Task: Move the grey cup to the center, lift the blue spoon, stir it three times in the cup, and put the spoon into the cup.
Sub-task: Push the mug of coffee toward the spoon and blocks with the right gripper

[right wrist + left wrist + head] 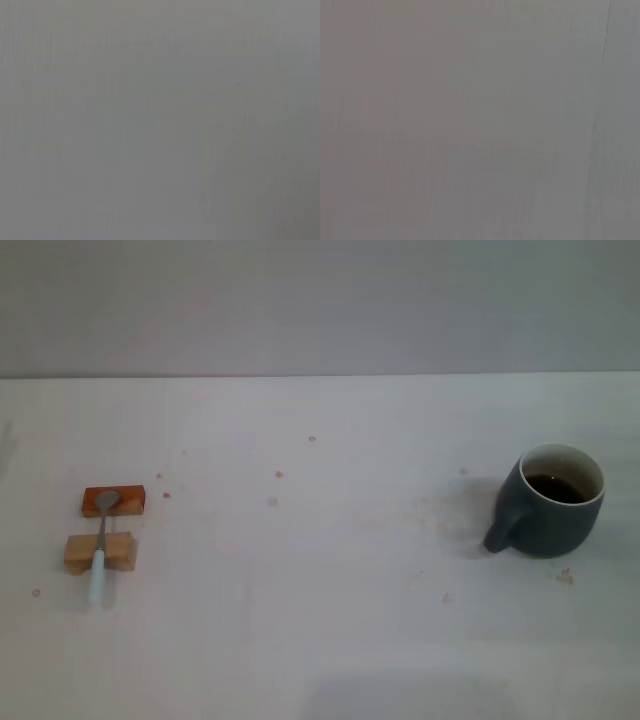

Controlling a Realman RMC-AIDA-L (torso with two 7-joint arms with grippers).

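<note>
On my right, the rounded blue-grey ceramic mug (pixel 553 502) holds dark liquid; far left, the blue-handled metal teaspoon (pixel 101 545) lies across two small wooden blocks (pixel 105 530) on the white worktop (pixel 320 620). Neither hand shows, so their state I cannot tell.

Setting, as I read it from my station: a staged test bench, likely a lab rather than a home. Evidence: a bare white table (pixel 320 640) with small reddish-brown specks scattered on it, set against a plain grey wall (pixel 320 300). Props only: a mug (pixel 550 502) with dark liquid on my right side, a spoon (pixel 101 545) propped across two small wooden blocks (pixel 108 525) on my left. Both wrist cameras show me flat grey only.
</note>
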